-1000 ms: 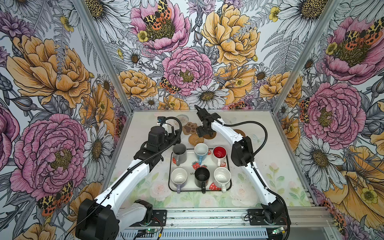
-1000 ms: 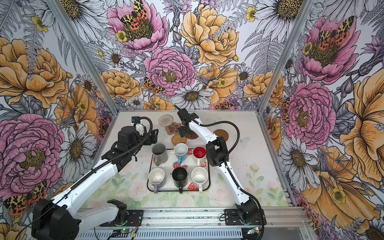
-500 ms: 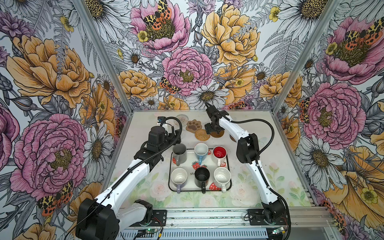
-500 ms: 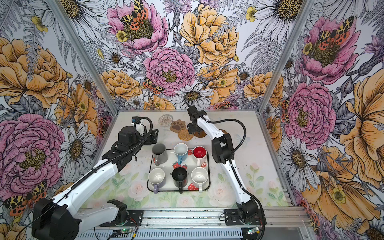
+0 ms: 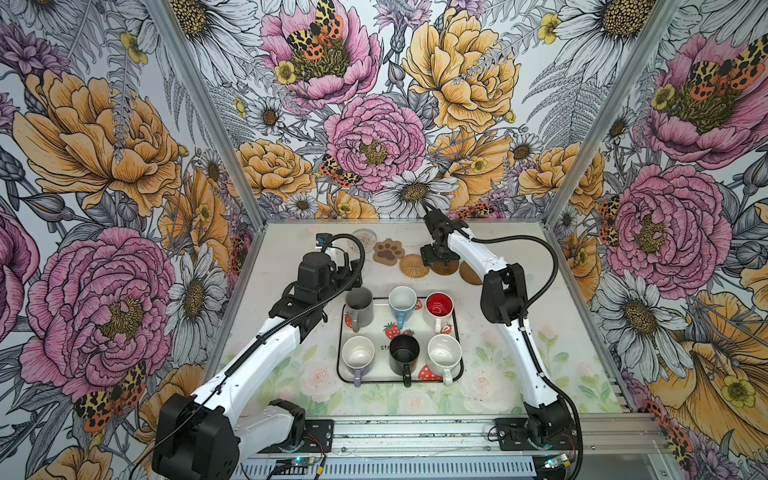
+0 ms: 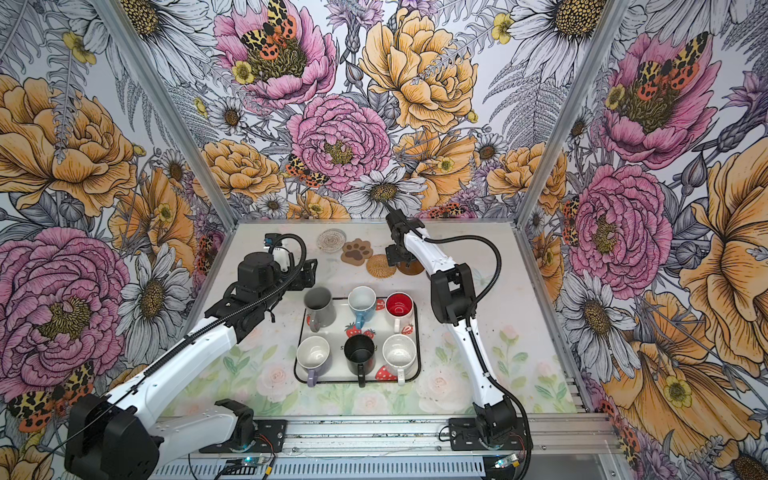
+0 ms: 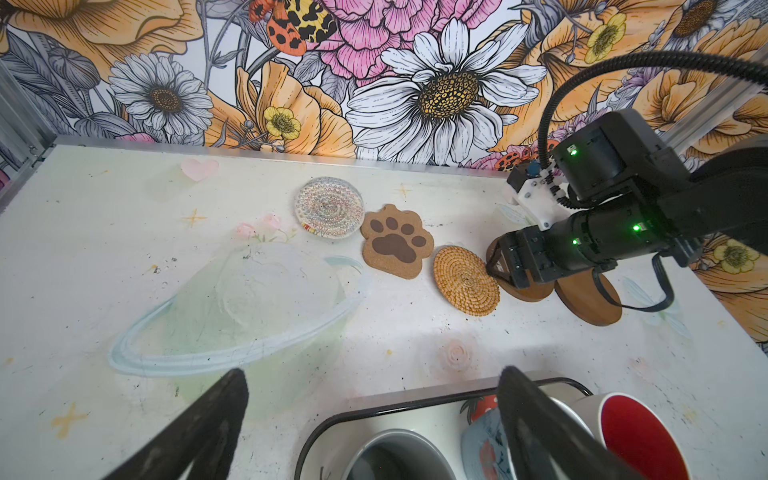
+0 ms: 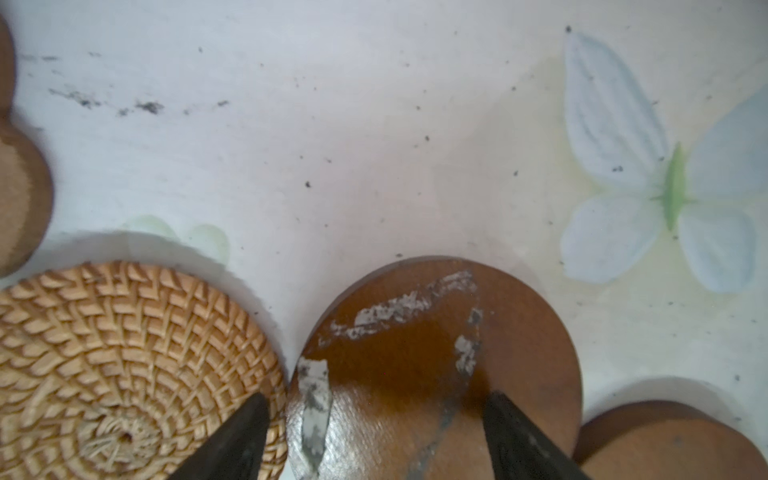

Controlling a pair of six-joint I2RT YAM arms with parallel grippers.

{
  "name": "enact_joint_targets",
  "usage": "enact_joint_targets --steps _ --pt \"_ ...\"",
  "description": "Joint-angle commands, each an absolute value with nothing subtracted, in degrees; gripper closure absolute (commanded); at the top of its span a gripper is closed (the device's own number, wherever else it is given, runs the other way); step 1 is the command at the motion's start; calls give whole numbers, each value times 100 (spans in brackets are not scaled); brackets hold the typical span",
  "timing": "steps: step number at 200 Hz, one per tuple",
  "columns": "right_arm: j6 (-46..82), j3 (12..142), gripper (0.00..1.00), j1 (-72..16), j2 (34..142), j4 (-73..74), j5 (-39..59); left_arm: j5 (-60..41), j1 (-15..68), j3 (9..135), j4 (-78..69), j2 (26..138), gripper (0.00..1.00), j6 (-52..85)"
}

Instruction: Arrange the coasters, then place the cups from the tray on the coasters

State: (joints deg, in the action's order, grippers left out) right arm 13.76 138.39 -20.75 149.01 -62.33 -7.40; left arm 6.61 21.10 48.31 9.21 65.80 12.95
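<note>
Five coasters lie in a row at the back: grey-white woven round (image 5: 365, 240), paw-shaped (image 5: 388, 251), rattan round (image 5: 414, 265) and two dark brown rounds (image 5: 448, 268) (image 5: 468, 274). My right gripper (image 8: 376, 419) hangs open just above the nearer dark brown coaster (image 8: 436, 345), with one finger over the rattan coaster's (image 8: 124, 353) edge. The strawberry tray (image 5: 379, 322) holds six cups: grey (image 5: 359, 307), light blue (image 5: 402, 301), red-inside (image 5: 439, 307), lavender (image 5: 358, 353), black (image 5: 404, 351) and speckled (image 5: 444, 353). My left gripper (image 7: 372, 399) is open over the tray's far left corner.
Floral walls close in the table (image 5: 291, 257) at the back and on both sides. The right arm's elbow (image 5: 500, 295) stands beside the tray's far right corner. A metal rail (image 5: 415, 436) runs along the front edge.
My right gripper has moved to the right, and the dark brown coaster under it has shifted along with it. The left arm has not moved.
</note>
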Motion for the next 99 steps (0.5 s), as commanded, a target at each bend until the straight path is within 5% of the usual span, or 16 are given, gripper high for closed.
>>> enact_joint_targets --steps 1,99 --pt "1424 13506 18 -2014 15073 -6733 -950 632 2074 4892 931 6644 5 1230" --pt "1431 13043 22 -1969 14754 -6717 -648 615 2092 4939 967 6610 5 1244"
